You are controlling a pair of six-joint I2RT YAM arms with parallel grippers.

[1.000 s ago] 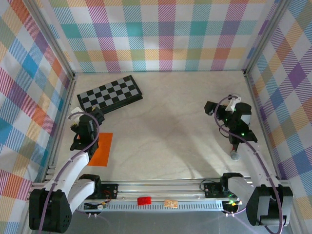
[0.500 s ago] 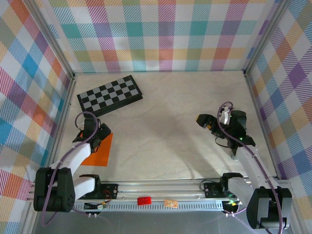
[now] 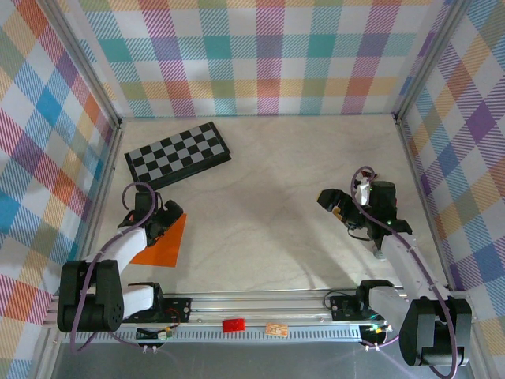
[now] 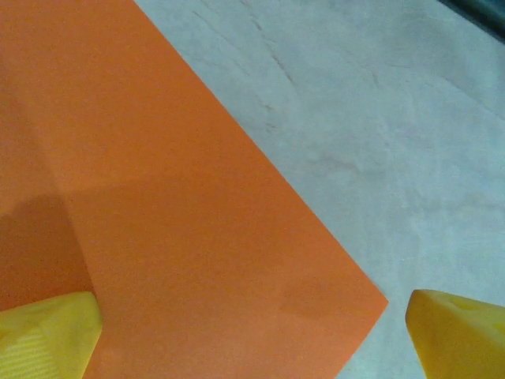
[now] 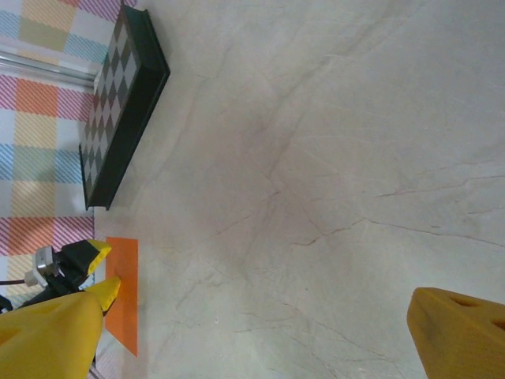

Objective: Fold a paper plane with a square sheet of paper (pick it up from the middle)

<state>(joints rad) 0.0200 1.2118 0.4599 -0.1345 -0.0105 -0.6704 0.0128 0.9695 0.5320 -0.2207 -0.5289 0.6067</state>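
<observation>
The square sheet of paper (image 3: pixel 162 245) is bright orange and lies flat on the table near the left wall. In the left wrist view the paper (image 4: pixel 158 197) runs to a corner near the right fingertip. My left gripper (image 3: pixel 164 215) hangs low over the sheet's far part, open (image 4: pixel 252 339). One yellow fingertip (image 4: pixel 47 335) is over the paper, the other over bare table. My right gripper (image 3: pixel 335 204) is open on the right side, well away from the sheet, with nothing between its fingers (image 5: pixel 252 339). Its camera sees the paper (image 5: pixel 122 292) far off.
A black-and-grey checkerboard (image 3: pixel 177 154) lies at the back left, beyond the paper, and the checkerboard (image 5: pixel 126 95) is at the upper left in the right wrist view. Plaid walls close in three sides. A metal rail (image 3: pixel 260 304) runs along the near edge, with a small red piece (image 3: pixel 233 324) below it.
My left gripper has dropped low over the paper's far part, and the sheet's outline now looks skewed. My right gripper has moved left and toward the near edge.
</observation>
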